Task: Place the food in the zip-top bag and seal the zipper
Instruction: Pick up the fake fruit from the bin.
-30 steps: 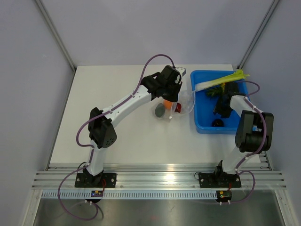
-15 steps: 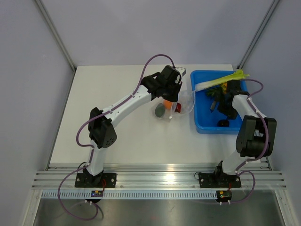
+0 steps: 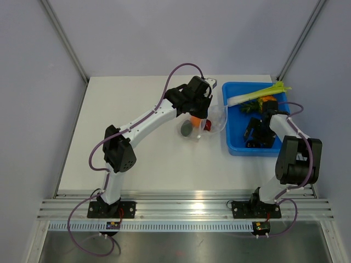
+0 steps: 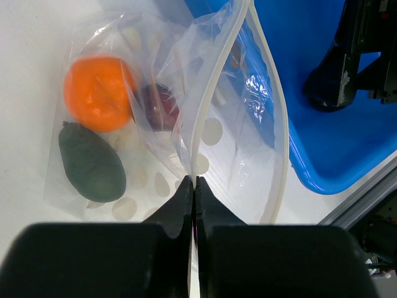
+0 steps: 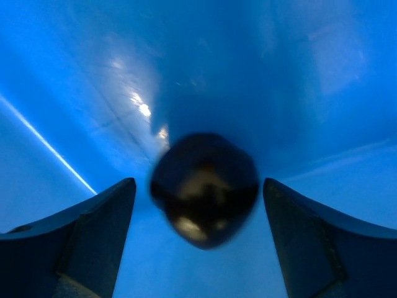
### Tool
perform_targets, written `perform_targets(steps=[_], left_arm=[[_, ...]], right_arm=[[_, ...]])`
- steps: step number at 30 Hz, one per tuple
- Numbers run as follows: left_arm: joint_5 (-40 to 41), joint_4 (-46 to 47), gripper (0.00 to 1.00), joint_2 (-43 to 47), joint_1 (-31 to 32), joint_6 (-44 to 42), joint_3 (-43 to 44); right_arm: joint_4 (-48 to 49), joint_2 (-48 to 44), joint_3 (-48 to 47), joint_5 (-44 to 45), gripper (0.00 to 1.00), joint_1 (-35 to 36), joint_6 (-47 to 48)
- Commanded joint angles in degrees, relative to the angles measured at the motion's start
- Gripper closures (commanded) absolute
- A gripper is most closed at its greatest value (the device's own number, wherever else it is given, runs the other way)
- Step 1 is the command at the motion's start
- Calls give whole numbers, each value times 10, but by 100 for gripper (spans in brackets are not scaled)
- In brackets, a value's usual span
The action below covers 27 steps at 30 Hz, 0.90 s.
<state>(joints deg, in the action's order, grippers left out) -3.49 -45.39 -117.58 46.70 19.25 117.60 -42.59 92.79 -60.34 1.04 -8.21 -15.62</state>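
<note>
The left jaws are clenched on the zipper, gripping the near lip of the zip-top bag at its mouth. The pale strip runs up and away from the pinch point, and the opposite lip bows out to the right, so I read the mouth as standing open. Inside the bag, which lies on the bench, are a round orange piece, a dark green oval piece just beside it, and a dark red piece partly behind a fold of plastic. The right jaws are released, spread to either side of a small dark round piece on the floor of the blue bin. The wrist view is blurred, and I cannot tell whether either finger touches it. In the top view the bin sits just right of the bag, with an orange fruit at its far end.
</note>
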Motion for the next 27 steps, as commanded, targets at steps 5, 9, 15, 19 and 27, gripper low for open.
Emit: perform_targets(steps=[5,9,15,19,27], left_arm=[[-6,14,100,16,1,-6,14],[-5,13,100,14,1,-7,12],[-5,12,100,9,1,-6,17],[-6,12,100,8,1,-6,17],[-6,10,100,7,1,-9,17]], right_arm=[[51,56,-52,-67,24,-1,3],[60,78,-83,-89,31,-1,-2],[80,96,-117,-147,34,-1,-24],[91,104,-133,-193,34,-1,-41],[98,96,-125,-190,36,-1,-42]])
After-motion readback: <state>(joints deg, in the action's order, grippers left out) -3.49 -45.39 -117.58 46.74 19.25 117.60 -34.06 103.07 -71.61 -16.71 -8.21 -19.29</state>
